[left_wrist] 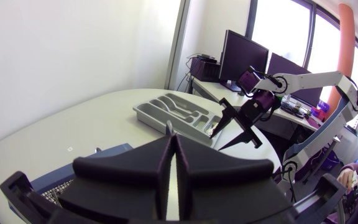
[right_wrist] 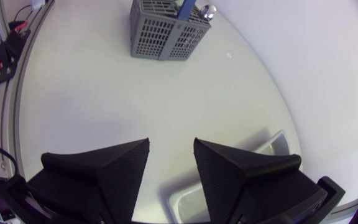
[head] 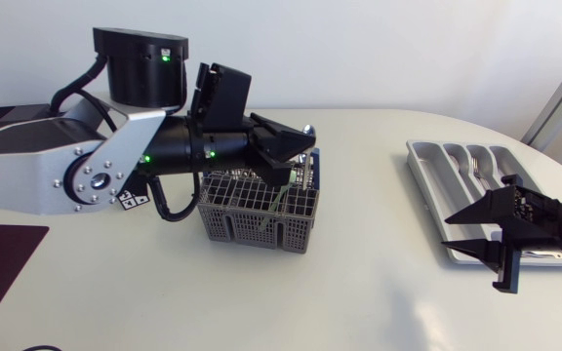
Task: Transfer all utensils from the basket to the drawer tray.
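Utensils: a round-ended metal spoon is held over the basket (head: 259, 213), mid-tabletop (head: 359, 283). Forks (head: 478, 166) lie in the tray (head: 425, 156). My left end effector (head: 296, 156) is closed above the basket, with the spoon between its fingers. My right end effector (head: 461, 237) is open by the tray. Advice: keep the left closed, lift the spoon straight up, clear the basket rim

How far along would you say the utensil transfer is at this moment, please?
Partly done: forks already lie in the drawer tray. A spoon is in hand: the left tool is shut on it over the basket, the right tool open and empty.
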Controlling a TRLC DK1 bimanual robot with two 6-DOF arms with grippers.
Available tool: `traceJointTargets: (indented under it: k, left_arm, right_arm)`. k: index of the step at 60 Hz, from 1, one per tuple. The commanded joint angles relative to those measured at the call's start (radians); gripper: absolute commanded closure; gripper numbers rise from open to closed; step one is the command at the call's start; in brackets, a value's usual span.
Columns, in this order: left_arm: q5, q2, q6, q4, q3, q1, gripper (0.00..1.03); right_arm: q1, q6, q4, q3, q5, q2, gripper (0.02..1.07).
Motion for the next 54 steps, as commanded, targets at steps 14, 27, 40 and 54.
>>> traceJointTargets:
  k: [14,27,40,54]
  left_arm:
    - [0.120,-0.022,-0.012,-0.053,-0.014,-0.022,1.00]
    - [0.184,-0.022,-0.012,-0.078,-0.028,-0.056,1.00]
    - [0.252,-0.012,-0.013,-0.113,-0.020,-0.063,1.00]
    - [0.304,-0.001,-0.046,-0.116,-0.008,-0.063,1.00]
  right_arm:
    - [0.262,0.359,-0.058,0.135,-0.127,-0.011,0.53]
    - [0.400,0.538,-0.011,0.194,-0.221,0.028,0.53]
    - [0.549,0.661,0.063,0.186,-0.226,0.042,0.60]
    - [0.613,0.707,0.081,0.184,-0.256,0.039,0.77]
